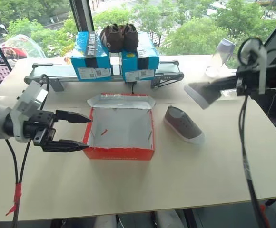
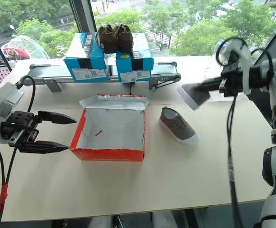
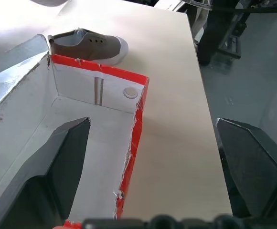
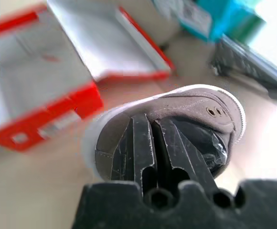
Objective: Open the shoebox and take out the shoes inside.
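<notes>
One grey-brown canvas shoe (image 4: pixel 176 124) hangs clenched in your right gripper (image 4: pixel 153 125); your left gripper (image 1: pixel 73 130), released, straddles the red cardboard shoebox (image 1: pixel 119 153) wall. Thin hold may slip.

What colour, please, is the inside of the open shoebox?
White, inside the red outer walls of the shoebox; the left eye view shows it best.

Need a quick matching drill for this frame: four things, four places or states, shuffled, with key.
Things:
1. red shoebox
2. grey-brown shoe on the table
3. dark brown shoes
4. right claw

States:
A. on top of the blue boxes
B. shut on the second grey-brown shoe
C. lid open, nothing inside
D. lying right of the box

Pairs: 1-C, 2-D, 3-A, 4-B
</notes>
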